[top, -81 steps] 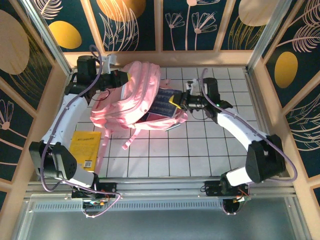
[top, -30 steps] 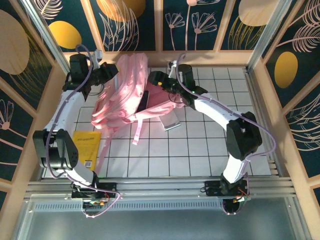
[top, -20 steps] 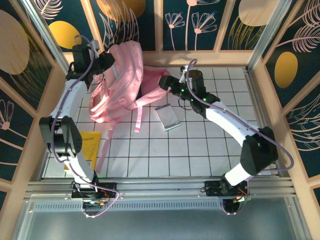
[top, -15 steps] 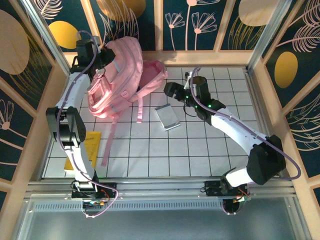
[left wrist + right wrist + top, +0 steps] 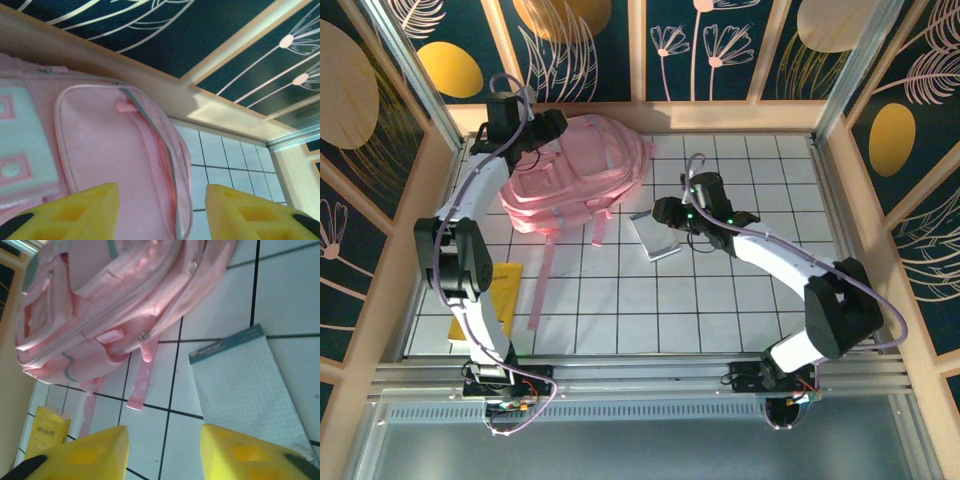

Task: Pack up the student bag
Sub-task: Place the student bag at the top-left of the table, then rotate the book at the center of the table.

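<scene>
The student bag (image 5: 580, 175), a big soft pink backpack, lies flat at the back left of the tiled table, its straps trailing toward the front. My left gripper (image 5: 558, 122) hovers at the bag's far left top corner, open, with nothing between its yellow fingers (image 5: 80, 212). The left wrist view looks down on a front pocket and zipper of the bag (image 5: 100, 145). My right gripper (image 5: 660, 212) is open well above the table, at the back right side of a grid notepad (image 5: 660, 243). In the right wrist view, bare tile lies between its fingers, the notepad (image 5: 245, 385) to the right and the bag (image 5: 100, 300) beyond.
A yellow book (image 5: 510, 280) lies at the front left, partly under my left arm, and it shows in the right wrist view as well (image 5: 47, 432). A long pink strap (image 5: 542, 285) runs beside it. Wooden walls close in the back and both sides.
My left gripper has opened and let go of the bag, which dropped from hanging upright to lying flat. My right gripper moved down toward the notepad and its jaws widened.
</scene>
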Controlling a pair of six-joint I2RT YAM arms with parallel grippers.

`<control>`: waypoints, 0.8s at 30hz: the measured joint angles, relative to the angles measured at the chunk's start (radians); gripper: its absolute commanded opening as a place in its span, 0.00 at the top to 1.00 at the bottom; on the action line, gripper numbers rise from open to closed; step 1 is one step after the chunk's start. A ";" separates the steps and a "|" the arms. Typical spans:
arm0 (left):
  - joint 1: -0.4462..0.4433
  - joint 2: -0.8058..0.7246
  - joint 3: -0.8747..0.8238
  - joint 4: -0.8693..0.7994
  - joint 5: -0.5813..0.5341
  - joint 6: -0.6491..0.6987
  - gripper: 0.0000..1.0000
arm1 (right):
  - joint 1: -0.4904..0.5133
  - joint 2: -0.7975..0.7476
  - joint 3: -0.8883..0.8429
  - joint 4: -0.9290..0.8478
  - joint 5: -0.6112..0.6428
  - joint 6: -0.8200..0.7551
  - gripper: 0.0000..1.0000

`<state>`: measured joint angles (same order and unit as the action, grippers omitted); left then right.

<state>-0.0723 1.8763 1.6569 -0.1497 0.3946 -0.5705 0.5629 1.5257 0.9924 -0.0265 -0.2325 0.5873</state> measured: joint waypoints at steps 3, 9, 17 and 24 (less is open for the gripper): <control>-0.021 -0.106 -0.078 0.005 -0.026 -0.008 0.49 | 0.009 0.119 0.041 -0.003 -0.021 0.011 0.89; -0.112 -0.309 -0.259 0.042 -0.072 -0.037 0.47 | 0.047 0.320 0.154 -0.050 -0.023 0.018 1.00; -0.216 -0.343 -0.374 -0.017 -0.094 -0.006 0.46 | 0.060 0.450 0.243 -0.145 0.006 -0.025 1.00; -0.295 -0.298 -0.430 -0.048 -0.090 0.035 0.45 | 0.073 0.408 0.182 -0.146 -0.006 -0.102 1.00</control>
<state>-0.3672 1.5780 1.2266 -0.1982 0.3050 -0.5350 0.6361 1.9335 1.1748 -0.1726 -0.2390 0.4850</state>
